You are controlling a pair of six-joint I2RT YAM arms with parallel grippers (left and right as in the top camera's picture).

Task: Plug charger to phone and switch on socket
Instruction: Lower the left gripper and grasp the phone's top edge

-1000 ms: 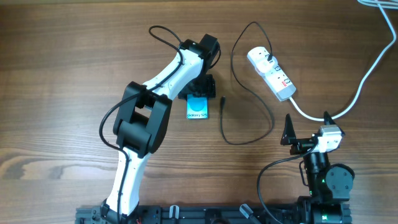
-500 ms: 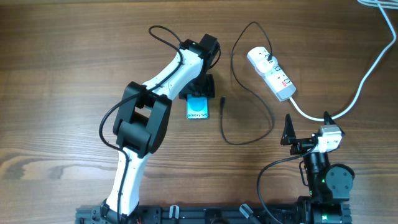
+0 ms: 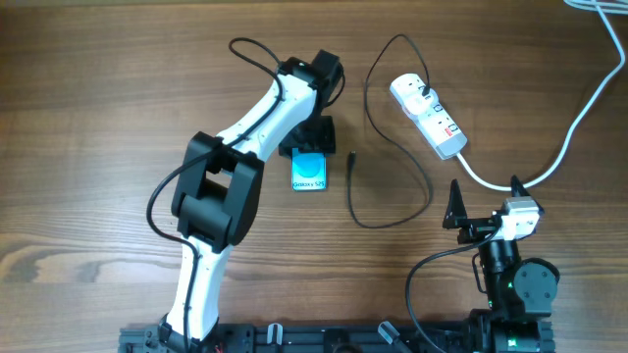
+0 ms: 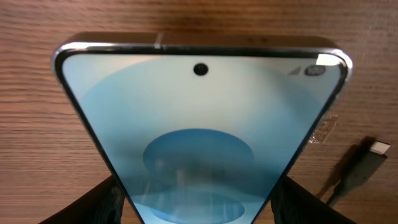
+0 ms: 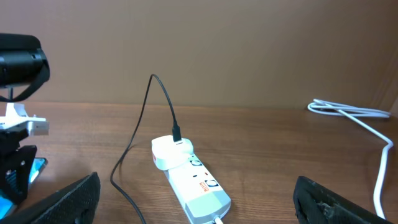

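**A:** where's the phone (image 3: 309,172) at?

**B:** tilted up off the table (image 3: 98,147), left jaws clamped on its sides. cable tip (image 3: 350,158) lies just right of it, not touching. right jaws are wide open, near the power strip (image 3: 429,116).

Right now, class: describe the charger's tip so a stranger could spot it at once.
Find the white socket on the right side of the table; the thin black charger loops from it toward the middle. Its tip lies loose just right of the teal phone, apart from it, the only free black cable end.
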